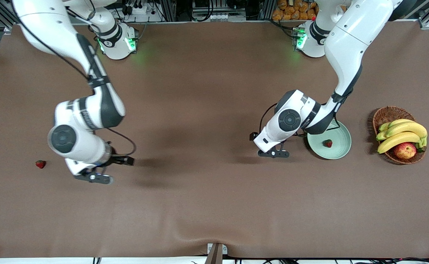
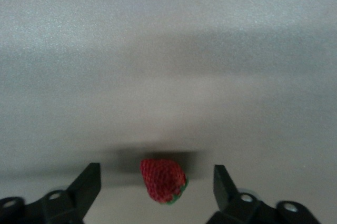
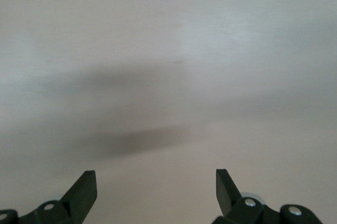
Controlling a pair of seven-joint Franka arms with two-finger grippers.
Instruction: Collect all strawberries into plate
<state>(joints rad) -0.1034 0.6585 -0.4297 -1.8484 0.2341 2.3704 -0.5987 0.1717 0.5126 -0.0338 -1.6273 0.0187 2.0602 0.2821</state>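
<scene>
Here, one strawberry (image 1: 327,143) already lay in the plate (image 1: 341,151), toward the left arm's end of the table and beside the basket (image 1: 383,114) of bananas (image 1: 401,134) and an apple (image 1: 404,150). The left gripper (image 2: 157,182) was just beside the plate on the side toward the table's middle, its fingers apart, and its wrist view showed a second strawberry (image 2: 163,180) lying on the table (image 1: 200,110) between them, not gripped. In the front view that berry was hidden under the arm.

A third strawberry (image 1: 40,164) lay on the cloth at the right arm's end. The right gripper (image 3: 157,187) was near it, toward the table's middle, fingers spread with only bare cloth between them.

The step in hand looked like the pick-up of the second berry by the left arm. The next move would call for lowering until the fingers flanked the berry, closing gently on so small and soft a thing, then lifting it over the rim. The right arm would have to shift toward the third berry before it could close.
</scene>
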